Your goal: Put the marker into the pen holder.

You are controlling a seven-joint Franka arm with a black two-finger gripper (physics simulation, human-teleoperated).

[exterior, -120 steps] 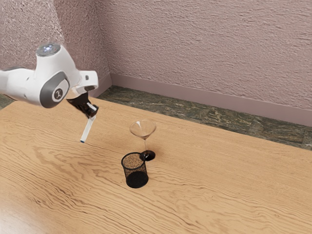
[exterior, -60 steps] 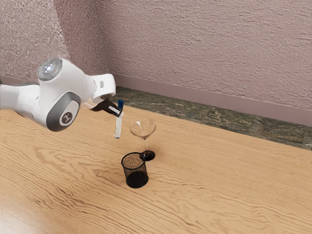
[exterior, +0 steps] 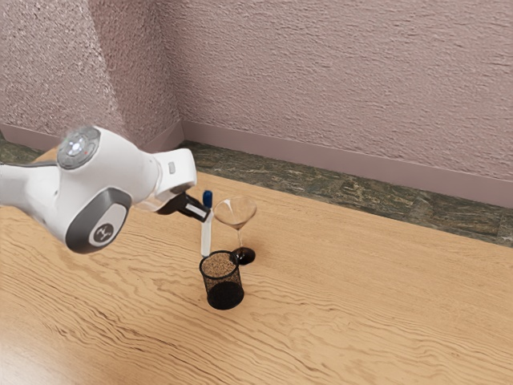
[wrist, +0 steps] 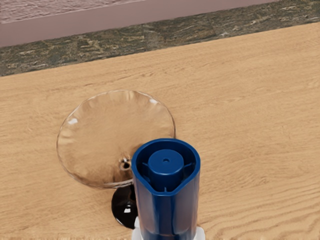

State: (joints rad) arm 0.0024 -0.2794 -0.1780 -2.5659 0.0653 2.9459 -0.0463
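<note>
Wooden table point(exterior: 337, 313) beneath, my gripper point(exterior: 207, 215) pinches the marker point(exterior: 206, 238), hiding part of its upper half; whether its lower end touches the pen holder point(exterior: 225, 296), I cannot tell.

This is an indoor room, home or office unclear: rough pinkish wall point(exterior: 345, 72) and skirting point(exterior: 337, 160) at the exterior view's twelve o'clock, dark mottled floor point(exterior: 337, 192), wood-grained table point(exterior: 361, 321) toward six, with stemmed glass point(exterior: 236, 212) and pen holder point(exterior: 225, 294).
</note>
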